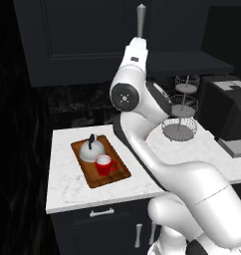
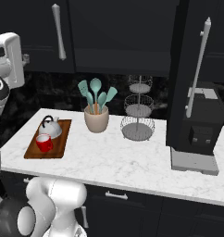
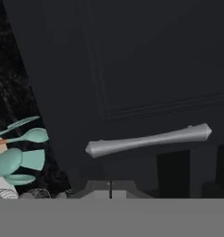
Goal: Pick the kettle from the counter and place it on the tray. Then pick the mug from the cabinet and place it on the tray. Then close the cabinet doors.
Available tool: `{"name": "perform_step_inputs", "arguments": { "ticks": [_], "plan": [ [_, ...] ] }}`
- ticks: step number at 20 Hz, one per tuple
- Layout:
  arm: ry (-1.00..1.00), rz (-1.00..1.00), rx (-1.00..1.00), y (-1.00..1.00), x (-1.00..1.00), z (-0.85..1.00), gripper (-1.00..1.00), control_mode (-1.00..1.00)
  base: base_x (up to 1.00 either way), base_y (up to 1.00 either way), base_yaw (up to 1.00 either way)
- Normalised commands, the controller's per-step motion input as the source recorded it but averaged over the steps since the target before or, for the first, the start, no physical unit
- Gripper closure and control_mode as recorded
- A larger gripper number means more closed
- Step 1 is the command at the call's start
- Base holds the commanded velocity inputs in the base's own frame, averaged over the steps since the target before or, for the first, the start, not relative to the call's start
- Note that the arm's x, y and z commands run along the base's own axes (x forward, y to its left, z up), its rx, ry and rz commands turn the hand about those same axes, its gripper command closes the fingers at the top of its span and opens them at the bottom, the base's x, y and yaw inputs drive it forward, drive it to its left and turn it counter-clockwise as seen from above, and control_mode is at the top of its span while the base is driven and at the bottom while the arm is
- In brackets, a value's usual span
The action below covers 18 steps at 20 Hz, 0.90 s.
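The silver-grey kettle and the red mug both stand on the brown wooden tray, which lies on the white marble counter. My gripper is shut with nothing between its tips. It is raised in front of the black upper cabinet. In the hand view it faces a black door panel with a silver bar handle. The left cabinet door looks shut. The right cabinet door stands swung out over the counter.
A beige crock of teal utensils and a tiered wire basket stand behind the tray's right side. A black coffee machine sits at the far right. Dark drawers run under the counter.
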Motion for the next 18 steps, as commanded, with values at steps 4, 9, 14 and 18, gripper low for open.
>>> {"name": "perform_step_inputs", "arguments": {
  "ticks": [4, 9, 14, 18],
  "plan": [
    [0.07, -0.09, 0.18, -0.79, -0.51, 0.00, 1.00, -1.00, 0.00, 0.00, 0.00],
    [0.00, 0.00, 0.32, -0.65, -0.15, 0.00, 1.00, -1.00, 0.00, 0.00, 0.00],
    [-0.10, -0.20, 0.54, -0.46, -0.46, 0.01, 1.00, -1.00, 0.00, 0.00, 0.00],
    [-0.08, -0.42, 0.70, -0.44, -0.53, 0.00, 1.00, -1.00, 0.00, 0.00, 0.00]
  ]
}}
